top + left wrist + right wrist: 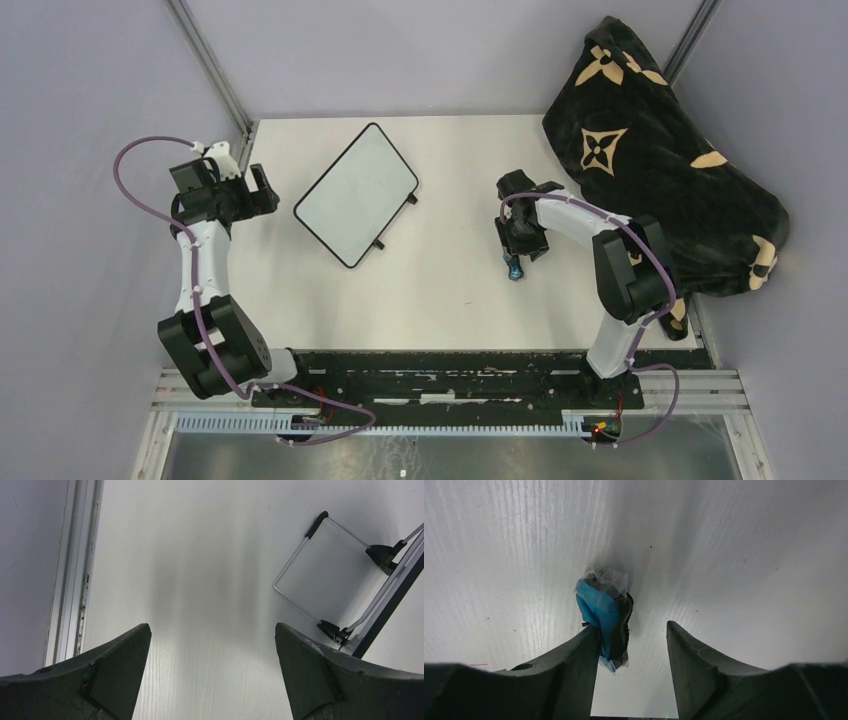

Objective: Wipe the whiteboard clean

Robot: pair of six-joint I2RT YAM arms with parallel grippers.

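The whiteboard [357, 194] is a white board with a thin black frame and small black feet, propped at an angle at the back middle-left; no writing shows on it. Its edge and wire stand [320, 575] show at the right of the left wrist view. My left gripper [262, 190] is open and empty, just left of the board [212, 632]. The blue-and-black eraser block [605, 612] stands on edge on the table, also in the top view [514, 268]. My right gripper [633, 630] is open; the eraser touches its left finger, with a clear gap to the right finger.
A black blanket with tan flower patterns [660, 160] is heaped at the back right. An aluminium rail [75, 570] runs along the table's left edge. Grey walls close in the table on three sides.
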